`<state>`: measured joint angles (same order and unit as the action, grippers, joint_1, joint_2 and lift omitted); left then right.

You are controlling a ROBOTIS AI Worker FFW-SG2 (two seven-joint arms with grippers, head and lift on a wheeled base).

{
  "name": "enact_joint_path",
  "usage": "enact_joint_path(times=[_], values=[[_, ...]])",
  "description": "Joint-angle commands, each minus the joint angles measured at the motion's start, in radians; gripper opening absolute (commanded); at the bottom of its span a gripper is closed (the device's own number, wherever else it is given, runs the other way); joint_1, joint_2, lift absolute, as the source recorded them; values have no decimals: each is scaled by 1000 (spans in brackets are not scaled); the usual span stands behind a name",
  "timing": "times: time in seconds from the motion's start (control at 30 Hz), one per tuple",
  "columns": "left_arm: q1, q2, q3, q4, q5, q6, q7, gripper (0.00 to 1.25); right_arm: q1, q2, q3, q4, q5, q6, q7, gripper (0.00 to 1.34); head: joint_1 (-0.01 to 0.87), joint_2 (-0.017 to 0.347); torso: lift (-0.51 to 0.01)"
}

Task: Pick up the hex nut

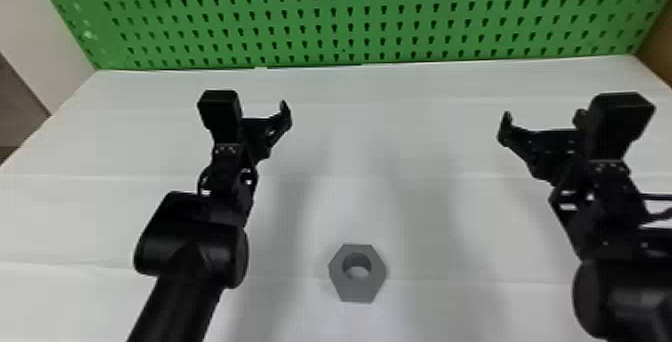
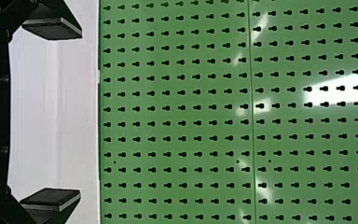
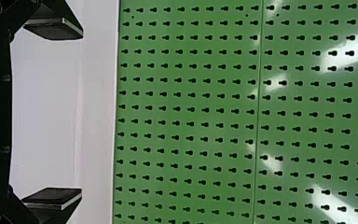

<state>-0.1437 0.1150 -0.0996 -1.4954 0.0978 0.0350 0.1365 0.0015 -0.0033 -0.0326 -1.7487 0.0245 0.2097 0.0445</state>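
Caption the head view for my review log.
A gray hex nut lies untouched on a white table, left tool and right tool open beyond it, green pegboard behind.

A grey hex nut (image 1: 357,290) with a round hole lies on the flat, white tabletop (image 1: 390,126), well apart from its straight far edge.

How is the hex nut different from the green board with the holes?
The hex nut is gray, but the green board is green. The nut has one big round hole; the board has lots of little keyhole-shaped ones. The nut lies flat on the white table, while the board stands up behind it. Both have holes!
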Motion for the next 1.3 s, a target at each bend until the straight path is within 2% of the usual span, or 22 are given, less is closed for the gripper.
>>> enact_joint_path(times=[0.0,0.47,0.6,0.97,1.27], values=[[1,0,4,0,0,-3,0,1160,0,0,2,0,0,8,0,1224,785,160,-77],[4,0,6,0,0,-3,0,1160,-5,-6,5,-26,-3,69,0,1224,785,160,-77],[6,0,6,1,0,-3,0,1160,-8,-15,14,-46,-3,91,0,1224,785,160,-77],[6,0,6,0,-1,-3,0,1160,-63,-50,76,-189,11,398,2,1224,785,160,-77],[4,0,6,1,-3,-3,2,1160,-117,-55,125,-291,9,631,2,1224,785,160,-77]])
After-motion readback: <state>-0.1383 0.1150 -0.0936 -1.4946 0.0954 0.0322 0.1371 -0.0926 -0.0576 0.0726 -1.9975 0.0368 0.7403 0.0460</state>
